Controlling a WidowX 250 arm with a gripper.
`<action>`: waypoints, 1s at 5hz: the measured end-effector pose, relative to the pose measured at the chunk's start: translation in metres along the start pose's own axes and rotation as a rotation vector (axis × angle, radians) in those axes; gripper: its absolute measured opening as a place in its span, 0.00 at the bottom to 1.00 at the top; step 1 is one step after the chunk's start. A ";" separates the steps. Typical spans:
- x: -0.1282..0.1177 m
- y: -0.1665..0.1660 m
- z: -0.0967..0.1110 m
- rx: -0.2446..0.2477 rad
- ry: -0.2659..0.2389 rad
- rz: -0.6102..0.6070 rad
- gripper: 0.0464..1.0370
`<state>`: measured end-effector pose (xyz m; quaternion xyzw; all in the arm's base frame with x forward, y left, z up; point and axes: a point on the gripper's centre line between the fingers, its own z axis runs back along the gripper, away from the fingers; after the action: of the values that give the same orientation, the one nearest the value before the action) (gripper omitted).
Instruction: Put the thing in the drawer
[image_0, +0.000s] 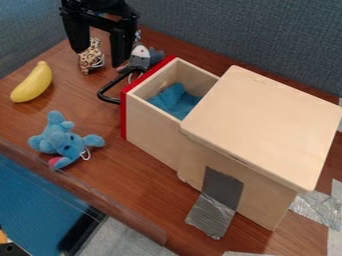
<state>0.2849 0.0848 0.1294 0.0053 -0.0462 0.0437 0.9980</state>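
At the upper left hangs the black gripper (100, 56), open, its two fingers apart. A spotted leopard-print toy (89, 61) with a metal clip shows just by the left finger; I cannot tell whether they touch. A grey and white plush toy (142, 54) lies right of the right finger, partly behind the drawer handle. The wooden drawer (150, 131), with a red front edge and black handle, is pulled out of its box (264, 127). Blue cloth (175, 100) lies inside it.
A yellow banana (33, 83) lies at the left of the table (100, 117). A blue plush toy (61, 140) with a clip lies nearer the front edge. Silver tape (211, 215) runs from the box to the table.
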 end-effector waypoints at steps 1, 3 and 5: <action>-0.001 0.000 -0.009 -0.006 0.030 0.000 0.96; 0.043 0.061 -0.016 0.029 0.015 0.134 0.96; 0.079 0.111 -0.037 0.057 -0.013 0.238 0.96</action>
<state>0.3574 0.2030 0.1003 0.0285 -0.0517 0.1633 0.9848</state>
